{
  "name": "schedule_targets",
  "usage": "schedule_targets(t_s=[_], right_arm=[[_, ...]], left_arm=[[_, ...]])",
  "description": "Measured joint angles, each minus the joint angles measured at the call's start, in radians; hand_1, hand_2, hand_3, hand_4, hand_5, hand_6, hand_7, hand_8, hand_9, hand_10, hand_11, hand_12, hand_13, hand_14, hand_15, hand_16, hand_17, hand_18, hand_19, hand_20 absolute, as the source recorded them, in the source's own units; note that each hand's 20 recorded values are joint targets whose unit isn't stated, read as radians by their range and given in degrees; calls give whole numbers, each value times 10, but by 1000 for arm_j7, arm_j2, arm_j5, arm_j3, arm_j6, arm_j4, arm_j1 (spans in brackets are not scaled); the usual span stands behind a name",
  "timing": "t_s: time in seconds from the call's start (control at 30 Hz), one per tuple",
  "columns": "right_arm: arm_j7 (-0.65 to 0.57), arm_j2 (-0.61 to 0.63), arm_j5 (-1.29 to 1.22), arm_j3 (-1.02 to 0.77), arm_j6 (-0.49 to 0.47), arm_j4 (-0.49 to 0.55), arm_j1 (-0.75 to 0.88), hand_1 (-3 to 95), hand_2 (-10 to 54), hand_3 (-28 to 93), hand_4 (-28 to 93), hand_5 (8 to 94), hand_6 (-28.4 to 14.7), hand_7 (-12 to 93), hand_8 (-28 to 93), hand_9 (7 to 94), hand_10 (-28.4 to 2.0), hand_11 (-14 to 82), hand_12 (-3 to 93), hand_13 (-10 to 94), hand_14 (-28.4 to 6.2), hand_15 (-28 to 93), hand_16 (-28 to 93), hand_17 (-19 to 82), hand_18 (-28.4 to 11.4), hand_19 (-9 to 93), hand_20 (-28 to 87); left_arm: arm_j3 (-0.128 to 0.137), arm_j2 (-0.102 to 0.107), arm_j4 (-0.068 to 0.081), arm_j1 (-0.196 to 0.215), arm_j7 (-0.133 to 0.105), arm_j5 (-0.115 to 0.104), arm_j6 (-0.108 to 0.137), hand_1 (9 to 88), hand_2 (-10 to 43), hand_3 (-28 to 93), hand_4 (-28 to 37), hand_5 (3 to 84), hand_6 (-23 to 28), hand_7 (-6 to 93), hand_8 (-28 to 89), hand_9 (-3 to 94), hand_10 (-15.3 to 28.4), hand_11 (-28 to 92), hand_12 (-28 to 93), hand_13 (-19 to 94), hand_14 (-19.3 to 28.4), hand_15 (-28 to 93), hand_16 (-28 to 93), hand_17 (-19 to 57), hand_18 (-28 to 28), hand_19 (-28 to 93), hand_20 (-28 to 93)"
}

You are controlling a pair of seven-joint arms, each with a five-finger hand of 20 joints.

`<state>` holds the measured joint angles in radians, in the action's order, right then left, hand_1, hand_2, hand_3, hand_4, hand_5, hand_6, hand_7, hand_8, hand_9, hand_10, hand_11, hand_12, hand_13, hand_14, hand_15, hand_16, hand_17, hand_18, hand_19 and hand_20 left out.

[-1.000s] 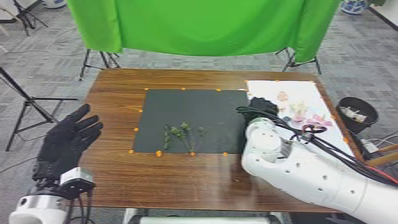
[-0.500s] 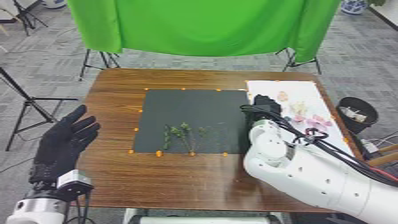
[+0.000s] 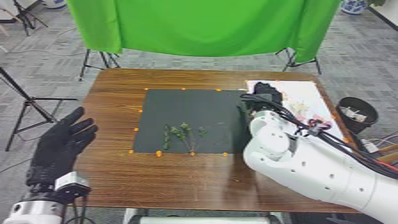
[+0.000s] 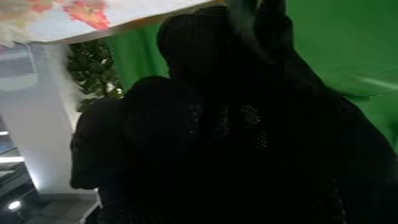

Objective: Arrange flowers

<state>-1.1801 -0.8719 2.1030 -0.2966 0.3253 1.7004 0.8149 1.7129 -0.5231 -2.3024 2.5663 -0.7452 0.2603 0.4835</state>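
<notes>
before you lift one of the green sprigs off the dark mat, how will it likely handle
The green sprigs look thin-stemmed and leafy, so one would probably be light and bend easily. Lying close together on the dark mat, they may snag one another.

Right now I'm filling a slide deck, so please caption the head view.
Right hand over the white sheet's edge, green sprigs on the dark mat.

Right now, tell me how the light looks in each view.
Head view: fairly even light, the white sheet paler than the brown table. Right wrist view: the right hand is so dark that most glove detail is lost, against the brighter green cloth; a room light glares beyond.
</notes>
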Motion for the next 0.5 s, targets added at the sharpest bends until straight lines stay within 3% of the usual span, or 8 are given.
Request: schedule_targets(t_s=[0.23,0.5], right_arm=[[0,-1,11,-71,-15,109,62,545,-95,804,-245,867,-48,202,282,924,-117,341,279,900,-54,633,179,650,-146,932,264],[-1,-10,39,-73,-24,162,131,545,-95,804,-242,871,-47,197,287,928,-119,339,279,904,-55,632,179,654,-149,932,271]], left_arm=[[34,0,-13,41,-2,0,9,301,74,652,-208,386,102,97,-77,321,189,286,106,175,232,474,-111,-102,203,417,71],[45,-6,-17,54,1,9,11,301,74,653,-207,386,101,97,-77,321,188,287,106,175,232,475,-111,-102,203,418,71]])
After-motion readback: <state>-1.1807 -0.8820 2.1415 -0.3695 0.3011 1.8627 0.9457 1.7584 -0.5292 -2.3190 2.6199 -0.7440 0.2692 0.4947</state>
